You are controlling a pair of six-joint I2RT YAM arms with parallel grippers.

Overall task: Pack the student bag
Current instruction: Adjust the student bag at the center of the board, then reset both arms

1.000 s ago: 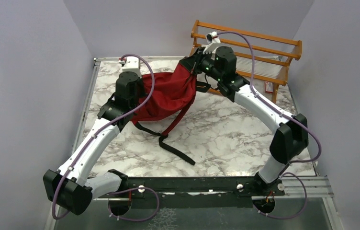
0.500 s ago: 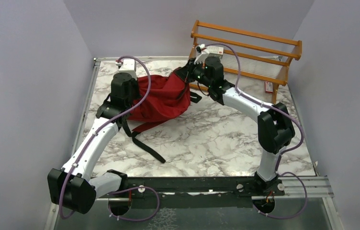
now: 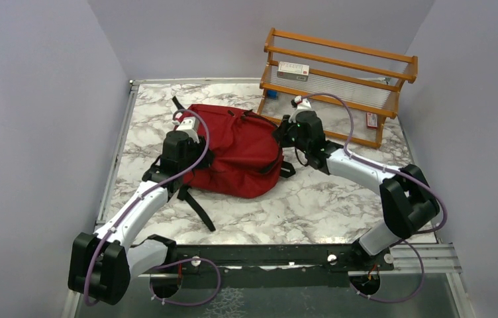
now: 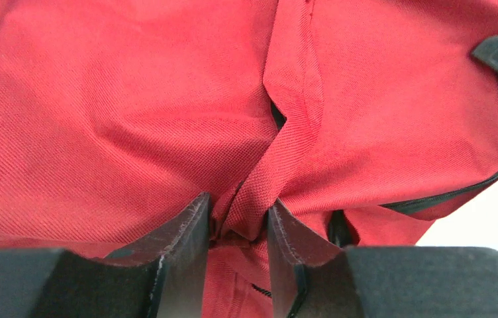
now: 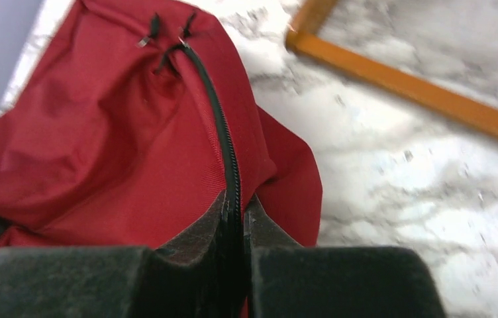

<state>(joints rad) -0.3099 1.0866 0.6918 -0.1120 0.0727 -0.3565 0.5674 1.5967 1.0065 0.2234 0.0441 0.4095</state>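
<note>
We see the dark-red bag (image 3: 236,149) lying creased on the surface (image 3: 299,205) beside the rack (image 3: 339,69); our left end effector (image 4: 240,212) pinches its fabric, our right end effector (image 5: 236,212) clamps its zipper (image 5: 216,106).

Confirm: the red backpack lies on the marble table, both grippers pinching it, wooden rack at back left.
No: the wooden rack stands at the back right, per the top external view. The red backpack does lie on the marble table, left gripper and right gripper pinching it.
</note>
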